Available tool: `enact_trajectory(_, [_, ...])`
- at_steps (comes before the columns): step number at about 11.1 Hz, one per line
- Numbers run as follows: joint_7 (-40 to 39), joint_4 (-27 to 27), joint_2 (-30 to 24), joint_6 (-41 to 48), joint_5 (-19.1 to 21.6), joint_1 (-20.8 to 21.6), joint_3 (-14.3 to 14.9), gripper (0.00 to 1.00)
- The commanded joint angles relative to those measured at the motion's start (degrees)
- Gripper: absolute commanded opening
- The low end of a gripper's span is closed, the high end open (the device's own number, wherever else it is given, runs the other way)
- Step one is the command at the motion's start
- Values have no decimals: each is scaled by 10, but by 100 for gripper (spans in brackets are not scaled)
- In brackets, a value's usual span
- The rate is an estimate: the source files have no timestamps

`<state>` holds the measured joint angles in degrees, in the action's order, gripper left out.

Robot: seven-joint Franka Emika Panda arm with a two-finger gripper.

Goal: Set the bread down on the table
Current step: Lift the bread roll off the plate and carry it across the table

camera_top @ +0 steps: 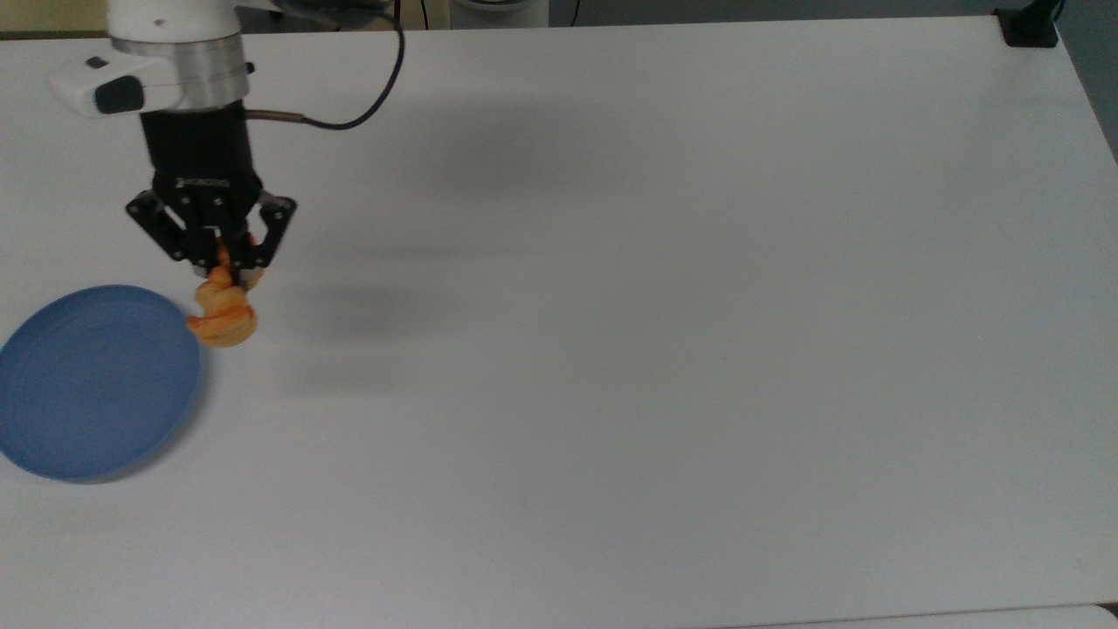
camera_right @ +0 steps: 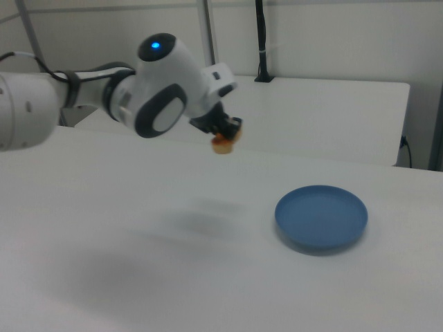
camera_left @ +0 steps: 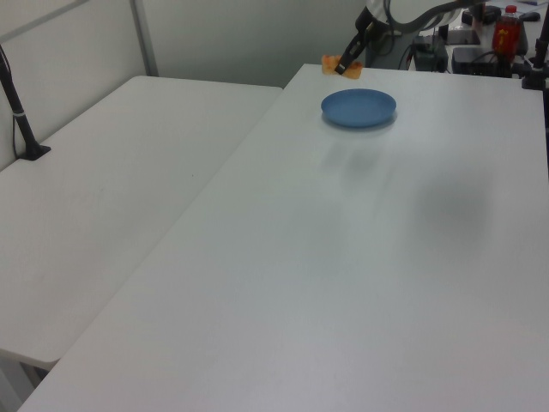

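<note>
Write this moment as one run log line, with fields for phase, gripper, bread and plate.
phase: carry | gripper: shut on bread | bread: held in the air above table, beside plate | plate: bare, on table

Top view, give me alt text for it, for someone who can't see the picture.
A black gripper holds a small golden-orange bread in the air above a white table, just off the right edge of a blue plate at the top view's left. The rest of the tabletop is bare.

Robotics lab: bare white table (camera_top: 664, 349), robot arm (camera_right: 104, 104), camera pole (camera_left: 17, 103).
</note>
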<state>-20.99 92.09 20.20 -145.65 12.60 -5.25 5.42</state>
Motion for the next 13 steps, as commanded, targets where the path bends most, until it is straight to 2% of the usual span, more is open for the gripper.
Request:
enact_trajectory(1, [113,147,-133,19,-37,37,-28,5])
enact_trajectory(2, [171,157,-156,60,-75,39,-50,5])
enact_trajectory(4, [311,158,-180,150,-144,45,-113,5])
enact_trajectory(5, [368,160,-192,185,-161,53,-137,5])
enact_trajectory(7, [437,183,-215,241,-164,74,-194,5])
enact_trajectory(9, [503,224,-230,246,-164,91,-259,3])
enact_trajectory(11, [556,269,-227,230,-164,109,-330,3])
enact_trajectory(13, [646,293,-221,176,-165,132,-391,3])
